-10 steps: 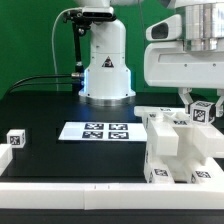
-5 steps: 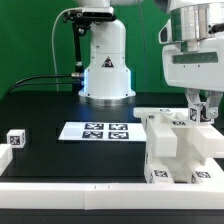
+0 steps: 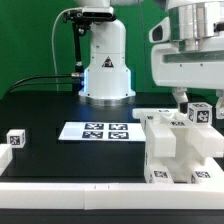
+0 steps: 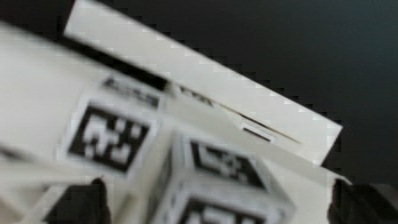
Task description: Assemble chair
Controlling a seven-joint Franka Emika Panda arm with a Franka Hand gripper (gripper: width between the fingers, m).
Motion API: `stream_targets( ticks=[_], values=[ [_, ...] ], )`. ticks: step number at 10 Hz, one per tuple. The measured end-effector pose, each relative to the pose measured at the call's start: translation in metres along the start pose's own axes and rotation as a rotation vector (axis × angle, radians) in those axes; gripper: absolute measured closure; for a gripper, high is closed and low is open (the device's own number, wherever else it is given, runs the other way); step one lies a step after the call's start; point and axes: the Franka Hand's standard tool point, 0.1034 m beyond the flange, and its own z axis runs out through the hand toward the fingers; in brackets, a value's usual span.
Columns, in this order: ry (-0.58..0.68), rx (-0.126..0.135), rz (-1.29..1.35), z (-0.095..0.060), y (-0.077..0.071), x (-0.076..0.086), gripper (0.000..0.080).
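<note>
Half a second ago the arm's white hand sat low over the right end of the chair, its fingers down around the tagged block. Now the hand stands at the same height in the upper right of the exterior frame, and the fingers have opened at about the block's top edge. The tagged block sits where it sat a second ago, on top of the chair. The jaws are spread wide and grip nothing. In the wrist view we see the dark fingertips far apart at the lower corners, with the block's tagged faces blurred between them.

The chair is a stepped stack of white, matte, chunky plastic pieces with square edges, filling the lower right of the exterior frame. Black-and-white square tags show on its front and top faces. In the wrist view a long white slab runs diagonally against the dark bench; we cannot tell which piece it is.

The bench is flat and black. The marker board lies at centre, just left of the chair. A small tagged cube stands alone at the far left, well apart from the rest. A white border rail runs along the lower edge. Behind, the arm's glossy white base rises before a green backdrop, with black cables trailing left.
</note>
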Motion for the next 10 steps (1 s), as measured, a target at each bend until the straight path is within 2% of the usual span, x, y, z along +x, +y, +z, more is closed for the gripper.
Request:
stream_targets(
  ticks=[2, 6, 8, 10],
  values=[
    [-0.002, -0.039, -0.364, -0.0025, -0.002, -0.003, 0.016],
    [-0.004, -0.042, -0.666, -0.002, -0.0018, -0.003, 0.015],
    [0.003, -0.068, -1.047, 0.0004, 0.0004, 0.0015, 0.015],
    [0.001, -0.071, -1.059, 0.0027, 0.0009, -0.0011, 0.015]
  ],
)
